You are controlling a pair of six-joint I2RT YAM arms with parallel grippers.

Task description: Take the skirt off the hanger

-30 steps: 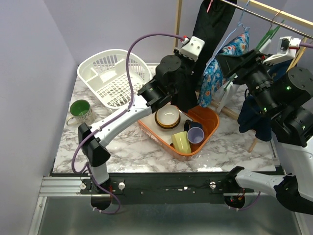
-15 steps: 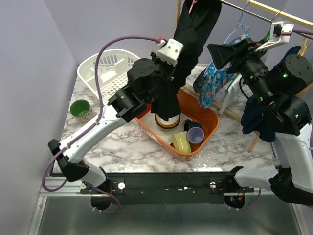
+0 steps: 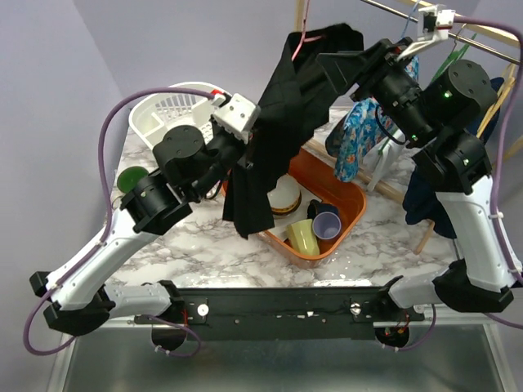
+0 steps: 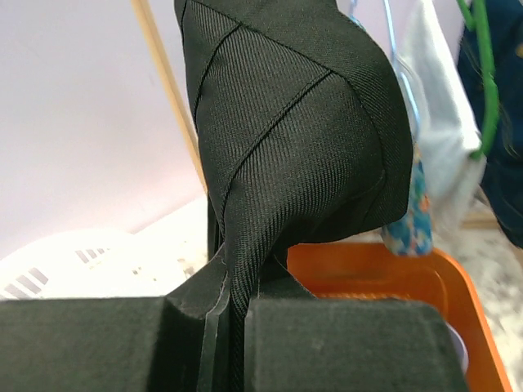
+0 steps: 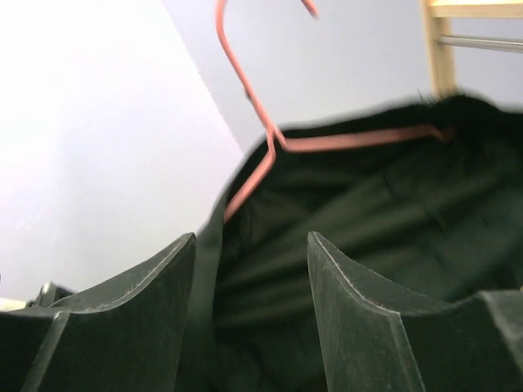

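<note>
The black skirt [image 3: 282,114] hangs from a pink hanger [image 3: 296,42] and is stretched down to the left over the table. My left gripper [image 3: 245,157] is shut on a fold of the skirt [image 4: 286,122]; in the left wrist view the cloth runs pinched between the two pads of the left gripper [image 4: 233,314]. My right gripper [image 3: 337,62] is up at the skirt's waist. Its jaws stand open in the right wrist view, where the right gripper [image 5: 252,241] faces the dark cloth [image 5: 368,212] just below the hanger [image 5: 253,106].
Under the skirt sits an orange bin [image 3: 351,200] holding a bowl and cups. A white basket [image 3: 167,114] and a green mug [image 3: 131,180] lie at the left. Floral [image 3: 353,135] and navy [image 3: 425,192] garments hang on the wooden rack [image 3: 490,33] at the right.
My left arm has pulled the gripped skirt leftward and nearer, swinging skirt and hanger left. My right gripper has moved up and left to the skirt's top.
</note>
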